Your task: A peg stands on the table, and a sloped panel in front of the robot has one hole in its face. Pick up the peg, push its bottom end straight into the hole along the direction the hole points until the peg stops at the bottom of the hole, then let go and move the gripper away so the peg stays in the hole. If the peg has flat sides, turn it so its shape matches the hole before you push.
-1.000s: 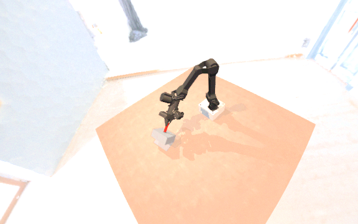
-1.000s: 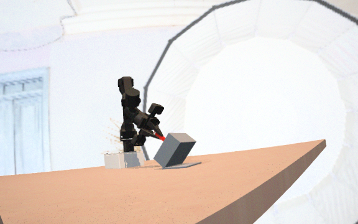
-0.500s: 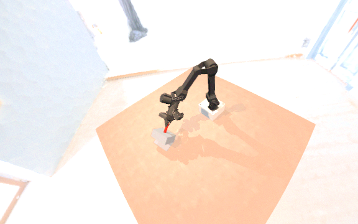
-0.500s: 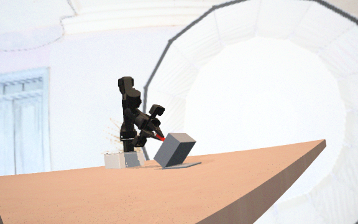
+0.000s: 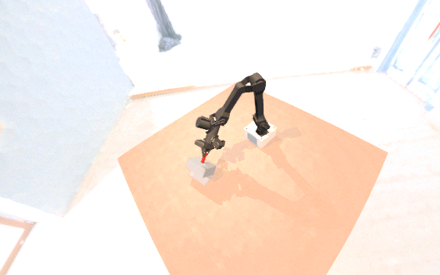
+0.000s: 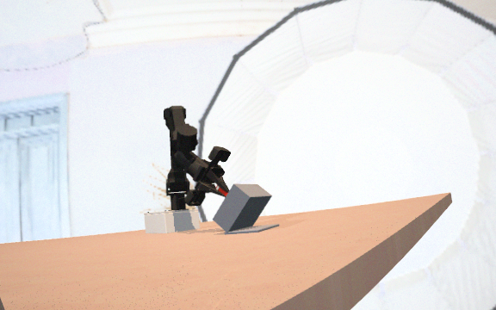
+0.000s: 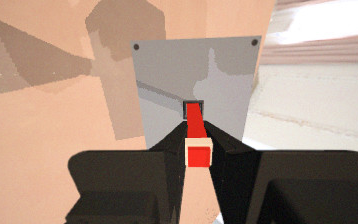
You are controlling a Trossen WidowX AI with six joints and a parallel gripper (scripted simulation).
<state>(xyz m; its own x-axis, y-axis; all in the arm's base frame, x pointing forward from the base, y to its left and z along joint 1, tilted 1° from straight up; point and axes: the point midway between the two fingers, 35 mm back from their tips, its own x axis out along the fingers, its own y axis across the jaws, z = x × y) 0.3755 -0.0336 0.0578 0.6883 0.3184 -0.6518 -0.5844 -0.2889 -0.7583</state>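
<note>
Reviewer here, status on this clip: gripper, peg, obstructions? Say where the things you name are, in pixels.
Gripper point(image 5: 205, 153) point(image 6: 226, 189) point(image 7: 194, 125) shut on red peg point(image 5: 203, 158) point(image 6: 222, 191) point(image 7: 195, 120). Peg's far end at the square hole point(image 7: 185, 111) in the grey panel point(image 5: 197, 164) point(image 6: 237, 208) point(image 7: 165, 62), depth unclear. No obstruction seen between them.

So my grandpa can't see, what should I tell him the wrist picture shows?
A black two-fingered gripper grips a red square-sided peg, its far end at the square hole in a flat gray panel.

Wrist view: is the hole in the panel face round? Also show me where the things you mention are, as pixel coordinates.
No, the hole point(image 7: 185, 111) has straight sides and square corners, with the red peg point(image 7: 196, 122) reaching over it from the gripper point(image 7: 194, 125).
</note>
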